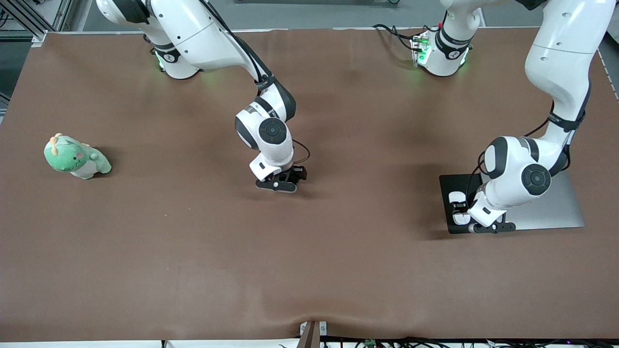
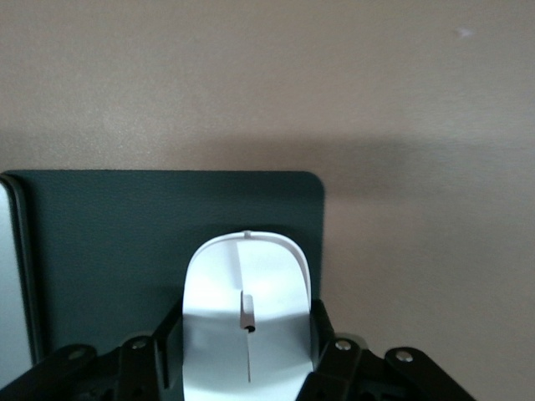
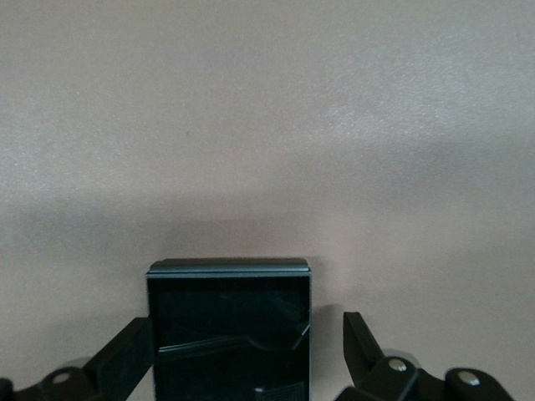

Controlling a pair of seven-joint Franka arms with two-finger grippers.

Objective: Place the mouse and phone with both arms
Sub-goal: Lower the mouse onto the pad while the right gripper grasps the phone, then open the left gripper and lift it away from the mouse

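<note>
A: At the left arm's end of the table, the left gripper (image 1: 488,227) sat low over the black mat (image 1: 447,186), its fingers (image 2: 171,334) pressed against both flanks of the white mouse (image 1: 457,200), which lay on the mat beside a silver laptop (image 1: 556,208). The arm's wrist hid part of the mouse and laptop.

B: Farther from the front camera, mid-table, the right gripper (image 1: 278,186) stood low over the brown cloth (image 1: 309,270), spread wide. The black phone (image 3: 230,330) lay flat between its fingers (image 3: 364,338), with a gap showing at one.

A: A green plush toy (image 1: 76,157) sat well apart, toward the right arm's end.
</note>
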